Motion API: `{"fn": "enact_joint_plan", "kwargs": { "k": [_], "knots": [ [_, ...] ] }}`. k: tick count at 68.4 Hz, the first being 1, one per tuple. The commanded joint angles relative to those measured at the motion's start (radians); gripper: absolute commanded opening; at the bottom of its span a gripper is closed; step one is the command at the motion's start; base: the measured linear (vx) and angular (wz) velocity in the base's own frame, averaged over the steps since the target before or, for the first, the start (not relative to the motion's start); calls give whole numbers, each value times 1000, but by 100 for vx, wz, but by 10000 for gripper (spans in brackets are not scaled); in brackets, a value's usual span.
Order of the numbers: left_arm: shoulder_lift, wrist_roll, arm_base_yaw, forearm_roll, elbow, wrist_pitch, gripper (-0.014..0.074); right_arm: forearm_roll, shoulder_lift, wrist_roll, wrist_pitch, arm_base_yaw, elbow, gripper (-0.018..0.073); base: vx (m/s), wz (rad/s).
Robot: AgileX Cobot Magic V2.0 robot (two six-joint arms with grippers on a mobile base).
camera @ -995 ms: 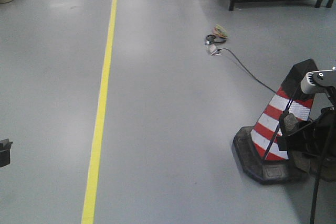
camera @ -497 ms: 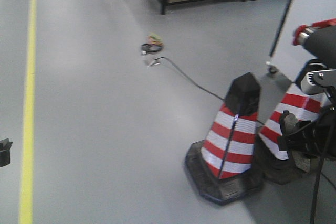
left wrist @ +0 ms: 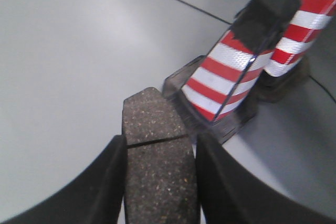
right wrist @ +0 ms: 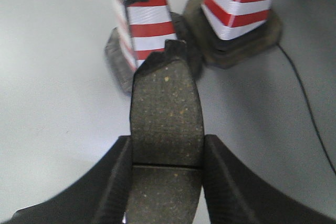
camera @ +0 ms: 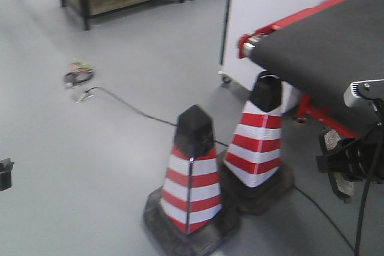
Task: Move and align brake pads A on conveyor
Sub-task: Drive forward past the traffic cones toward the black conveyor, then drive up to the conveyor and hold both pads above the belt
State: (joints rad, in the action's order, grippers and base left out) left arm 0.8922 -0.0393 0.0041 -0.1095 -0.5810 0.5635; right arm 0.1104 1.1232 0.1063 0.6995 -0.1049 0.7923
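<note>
Charcoal conveyor (camera: 324, 34) shows only frontally; wrist views show clamped brake pads (left wrist: 157, 171) (right wrist: 165, 119).

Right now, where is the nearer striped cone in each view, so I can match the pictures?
Front view: the nearer cone stands lower centre.
Left wrist view: upper right, beyond the left-held brake pad.
Right wrist view: top, left of centre, its base partly behind the right-held brake pad.
Shared landmark: the second cone beside it, in all three.
</note>
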Motion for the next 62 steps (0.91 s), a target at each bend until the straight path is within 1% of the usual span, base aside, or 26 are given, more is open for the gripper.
{"fn": "enact_joint_plan", "kwargs": {
  "k": [1, 37, 62],
  "knots": [
    [-12, -1, -4, -11, -28, -77, 177, 1, -23, 12, -58, 1, 30, -10, 33, -70],
    [-12, -1, -4, -11, -28, -77, 177, 1, -23, 12, -58, 1, 30, -10, 30, -72],
    [-12, -1, -4, -11, -28, -77, 177, 1, -23, 12, -58, 1, 30, -10, 30, -49]
  ]
}}
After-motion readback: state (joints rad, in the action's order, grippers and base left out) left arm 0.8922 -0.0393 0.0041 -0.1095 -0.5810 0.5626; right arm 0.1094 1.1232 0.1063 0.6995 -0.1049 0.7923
